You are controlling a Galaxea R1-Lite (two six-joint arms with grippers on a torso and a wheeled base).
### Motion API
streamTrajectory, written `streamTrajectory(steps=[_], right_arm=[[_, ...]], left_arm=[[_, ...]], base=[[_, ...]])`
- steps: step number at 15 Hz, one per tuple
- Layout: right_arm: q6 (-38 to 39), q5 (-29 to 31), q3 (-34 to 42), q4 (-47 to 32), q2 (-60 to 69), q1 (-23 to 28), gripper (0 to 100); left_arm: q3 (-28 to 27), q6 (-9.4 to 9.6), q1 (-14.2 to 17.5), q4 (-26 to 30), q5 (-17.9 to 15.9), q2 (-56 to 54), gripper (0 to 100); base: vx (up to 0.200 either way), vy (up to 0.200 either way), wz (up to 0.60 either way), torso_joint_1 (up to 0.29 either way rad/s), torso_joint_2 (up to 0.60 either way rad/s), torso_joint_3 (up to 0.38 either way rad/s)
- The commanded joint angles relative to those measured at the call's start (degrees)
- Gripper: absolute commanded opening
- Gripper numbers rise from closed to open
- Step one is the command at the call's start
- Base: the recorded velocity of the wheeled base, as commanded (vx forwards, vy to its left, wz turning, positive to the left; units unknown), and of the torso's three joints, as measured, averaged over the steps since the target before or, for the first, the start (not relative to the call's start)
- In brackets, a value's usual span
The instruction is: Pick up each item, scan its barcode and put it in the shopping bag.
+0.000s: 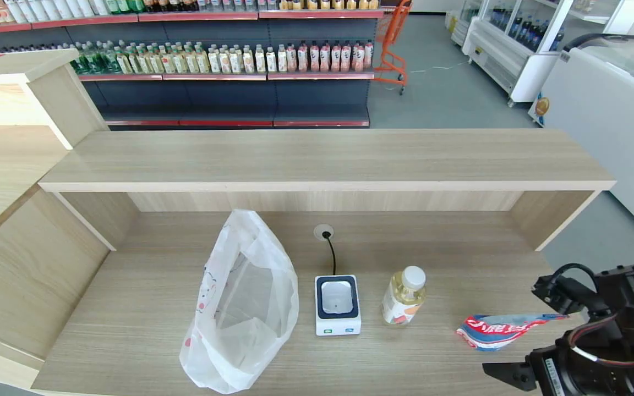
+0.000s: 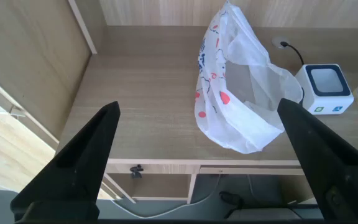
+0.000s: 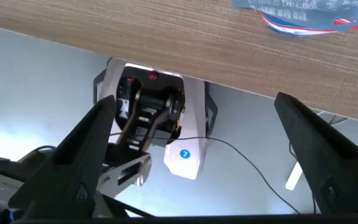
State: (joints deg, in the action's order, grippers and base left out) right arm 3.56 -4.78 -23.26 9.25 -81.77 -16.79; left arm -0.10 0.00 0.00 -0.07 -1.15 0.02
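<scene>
So we judge the first pick not yet begun. On the counter (image 1: 130, 330) the shopping bag (image 1: 240, 308) stands open just left of the scanner (image 1: 337, 305), seemingly empty; the snack packet (image 1: 498, 330) lies well right of it, the bottle (image 1: 404, 297) just right. The left claw (image 2: 199, 107) and right claw (image 3: 194, 99) both gape, holding nothing. Next the right claw must close on the snack packet and present it to the scanner.

Head overhead; wrists off shared counter (image 1: 438, 357) edge

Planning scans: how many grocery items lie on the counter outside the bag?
2: a bottle right of the scanner, a snack packet farther right. The shopping bag may hide more.
</scene>
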Motion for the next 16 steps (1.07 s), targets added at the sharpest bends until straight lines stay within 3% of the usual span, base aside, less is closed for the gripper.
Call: streamTrajectory(steps=[1, 3, 7, 12, 16], right_arm=[[0.0, 2.8, 0.4, 5.7, -11.0, -2.6, 100], [0.4, 6.1, 0.7, 11.8, -15.4, -4.7, 100], [0.3, 7.3, 0.7, 20.2, -21.3, -8.5, 100], [0.0, 16.6, 0.3, 35.4, -30.6, -10.4, 100], [0.0, 16.8, 0.2, 44.4, -35.1, -12.2, 100]], left_arm=[[0.0, 0.0, 0.0, 0.0, 0.0, 0.0, 100], [0.0, 0.0, 0.0, 0.0, 0.0, 0.0, 100], [0.0, 0.0, 0.0, 0.0, 0.0, 0.0, 100], [0.0, 0.0, 0.0, 0.0, 0.0, 0.0, 100], [0.0, 0.0, 0.0, 0.0, 0.0, 0.0, 100]], base=[[0.0, 0.0, 0.0, 0.0, 0.0, 0.0], [0.0, 0.0, 0.0, 0.0, 0.0, 0.0], [0.0, 0.0, 0.0, 0.0, 0.0, 0.0], [0.0, 0.0, 0.0, 0.0, 0.0, 0.0], [0.0, 0.0, 0.0, 0.0, 0.0, 0.0]])
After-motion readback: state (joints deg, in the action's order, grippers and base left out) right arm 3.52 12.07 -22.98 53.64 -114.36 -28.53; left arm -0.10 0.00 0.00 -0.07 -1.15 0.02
